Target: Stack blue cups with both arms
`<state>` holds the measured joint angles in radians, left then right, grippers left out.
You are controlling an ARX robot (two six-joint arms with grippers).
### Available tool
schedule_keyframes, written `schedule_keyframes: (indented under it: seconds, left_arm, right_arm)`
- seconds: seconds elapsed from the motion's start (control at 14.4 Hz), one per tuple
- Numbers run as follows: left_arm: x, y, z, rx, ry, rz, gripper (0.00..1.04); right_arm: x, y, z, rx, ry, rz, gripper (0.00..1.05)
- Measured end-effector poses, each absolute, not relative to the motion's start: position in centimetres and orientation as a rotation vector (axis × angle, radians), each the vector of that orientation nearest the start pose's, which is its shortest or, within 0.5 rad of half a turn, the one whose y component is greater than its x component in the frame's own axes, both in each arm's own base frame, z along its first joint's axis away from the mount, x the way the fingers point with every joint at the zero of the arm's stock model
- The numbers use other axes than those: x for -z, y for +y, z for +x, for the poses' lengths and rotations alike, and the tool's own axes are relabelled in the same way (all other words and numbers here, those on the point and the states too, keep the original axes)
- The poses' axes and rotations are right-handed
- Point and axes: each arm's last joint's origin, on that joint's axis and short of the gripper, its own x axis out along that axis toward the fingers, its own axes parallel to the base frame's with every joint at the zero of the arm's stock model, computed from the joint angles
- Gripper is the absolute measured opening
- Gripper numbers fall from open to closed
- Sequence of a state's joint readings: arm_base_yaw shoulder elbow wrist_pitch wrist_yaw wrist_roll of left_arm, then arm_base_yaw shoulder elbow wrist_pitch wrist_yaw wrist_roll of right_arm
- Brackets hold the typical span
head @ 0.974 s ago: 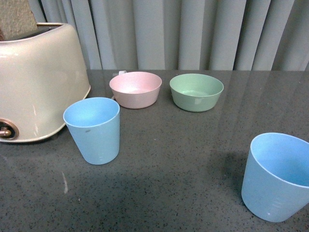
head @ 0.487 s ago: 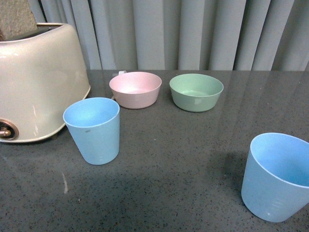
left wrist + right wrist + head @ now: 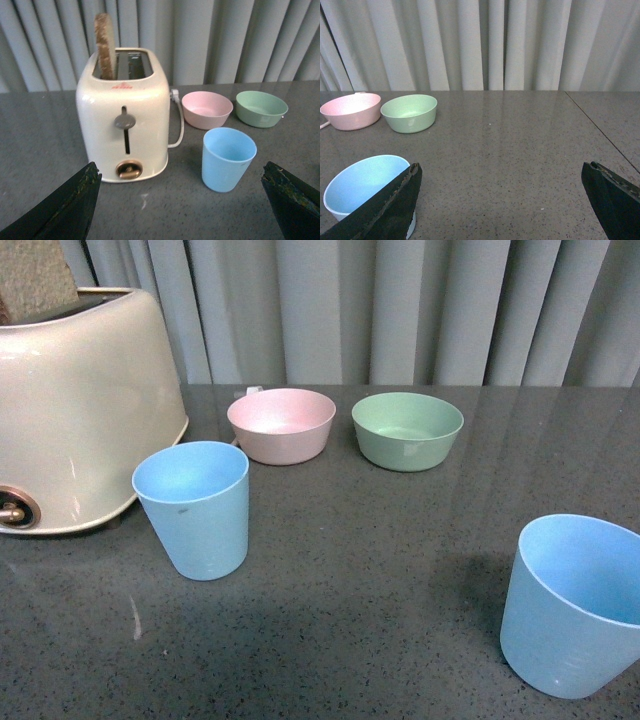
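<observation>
Two light blue cups stand upright and apart on the dark grey table. One blue cup (image 3: 193,508) with a small dark speck stands beside the toaster; the left wrist view shows this cup (image 3: 228,158) ahead of my open left gripper (image 3: 182,172), toward its right finger, untouched. The other blue cup (image 3: 573,602) stands at the near right; in the right wrist view this cup (image 3: 362,187) sits partly behind one finger of my open right gripper (image 3: 502,172). Nothing lies between either pair of fingers. Neither arm shows in the front view.
A cream toaster (image 3: 70,405) with a slice of bread sticking up (image 3: 104,46) stands at the left. A pink bowl (image 3: 281,424) and a green bowl (image 3: 407,429) sit at the back of the table. Grey curtains hang behind.
</observation>
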<state>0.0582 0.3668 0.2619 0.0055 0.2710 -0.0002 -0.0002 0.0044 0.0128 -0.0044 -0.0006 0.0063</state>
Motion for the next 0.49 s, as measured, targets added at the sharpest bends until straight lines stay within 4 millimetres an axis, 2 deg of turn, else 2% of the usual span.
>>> schedule_keyframes:
  seconds: [0.07, 0.14, 0.21, 0.35, 0.49]
  left_arm:
    - [-22.6, -0.4, 13.0, 0.246, 0.103, -0.01, 0.98]
    - [-23.7, -1.4, 15.5, 0.307, 0.097, 0.009, 0.98]
    - [-26.0, -3.1, 19.6, 0.389, 0.094, 0.027, 0.98]
    - [-26.0, -5.7, 23.9, 0.479, 0.235, 0.037, 0.98]
    - [-25.2, -8.2, 26.2, 0.563, 0.362, 0.055, 0.98]
  right_arm:
    - [-16.7, 0.0, 9.7, 0.0, -0.004, 0.006, 0.98]
    - [-16.7, 0.0, 9.7, 0.0, -0.004, 0.006, 0.98]
    - [-16.7, 0.0, 9.7, 0.0, -0.004, 0.006, 0.98]
    - [-16.7, 0.0, 9.7, 0.0, -0.004, 0.006, 0.98]
    - [-16.7, 0.0, 9.7, 0.0, -0.004, 0.006, 0.98]
